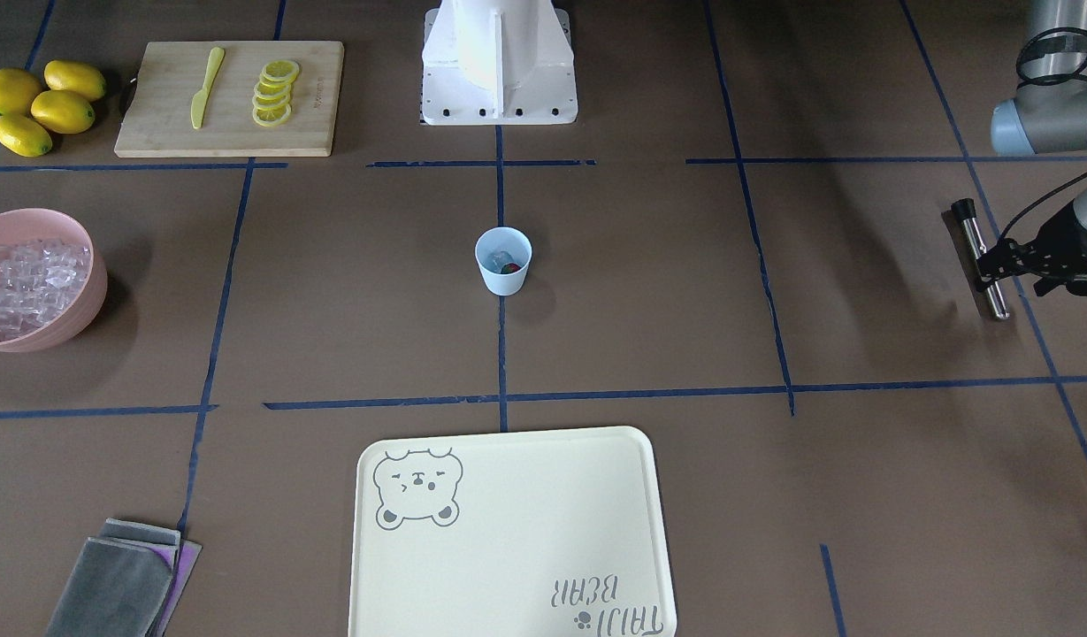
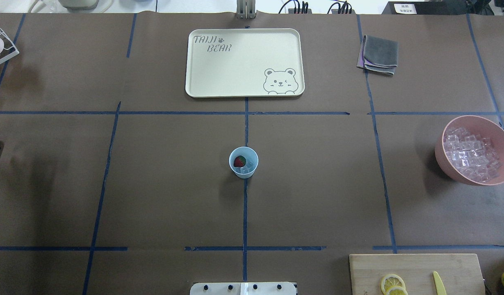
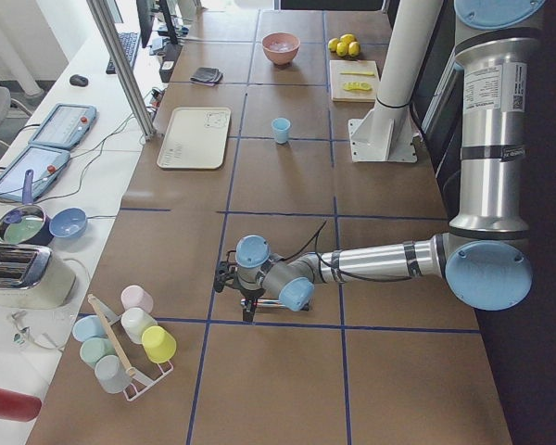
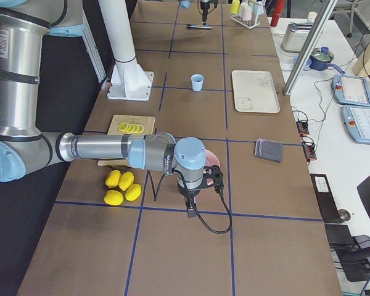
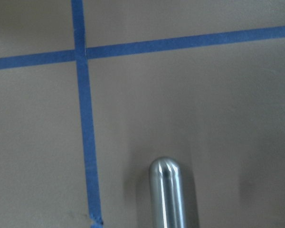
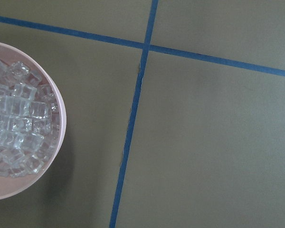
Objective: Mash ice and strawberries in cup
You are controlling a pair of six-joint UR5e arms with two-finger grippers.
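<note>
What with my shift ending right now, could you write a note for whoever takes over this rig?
Left gripper: far out on the robot's left, at the steel rod; can't tell whether it grips it.
Right gripper: by the pink bowl; open.
Cup: upright in the middle, holding the strawberry and ice.
Done: cup is loaded.
Left: bring the rod to the cup and mash.
</note>
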